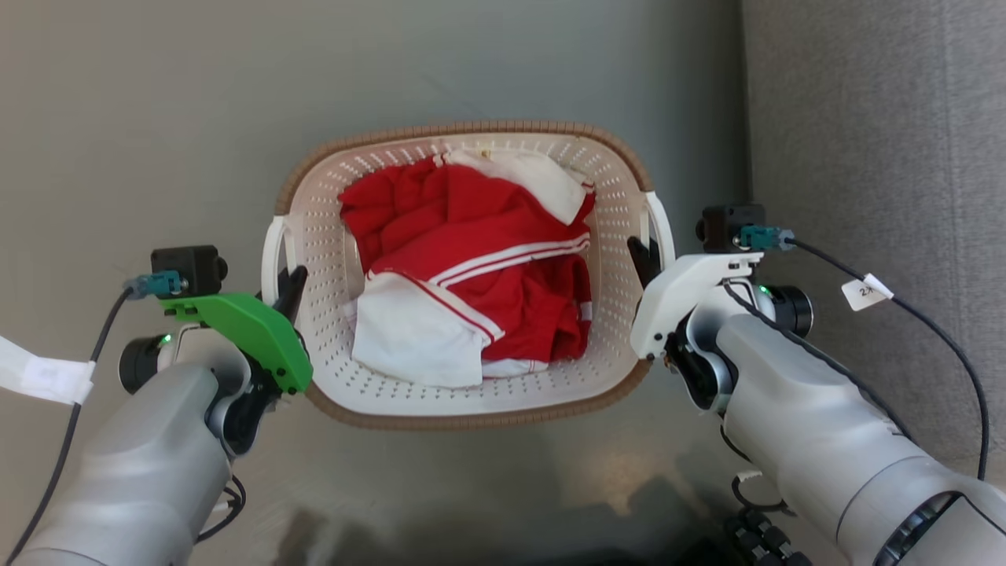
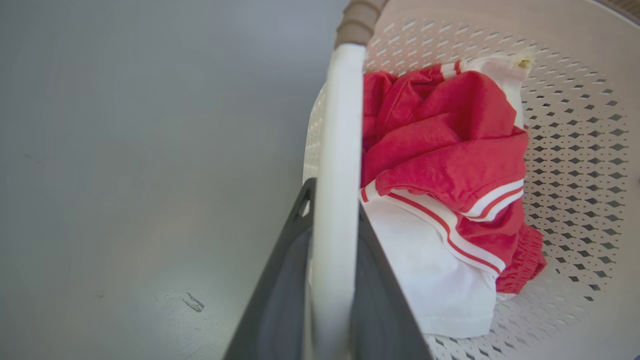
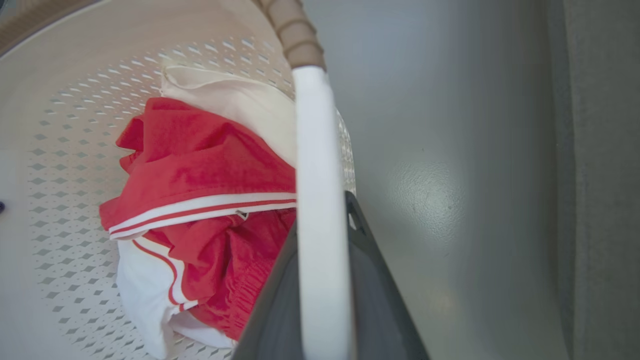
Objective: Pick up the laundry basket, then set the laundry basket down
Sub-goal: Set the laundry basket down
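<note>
The laundry basket (image 1: 471, 397) is right between the two end effectors, over the smooth grey floor (image 1: 157, 118). The left end effector (image 1: 292, 284) is clenched on the white handle (image 1: 273, 250) on its side of the basket. In the left wrist view its two dark fingers (image 2: 280, 280) press the handle bar from both sides, one outside the basket and one inside. The right end effector (image 1: 646, 261) is clenched the same way on the other white handle (image 1: 665, 228). In the right wrist view one dark finger (image 3: 375, 290) lies on the outer side of that bar and one on the inner side. Just past each end effector's inner finger is a pile of red and white clothes (image 1: 487, 236), down in the bottom of the basket. The brown rim (image 1: 471, 126) starts just ahead of each end effector, where the white handle ends. It is hard to tell if the basket touches the floor or hangs a little above it.
</note>
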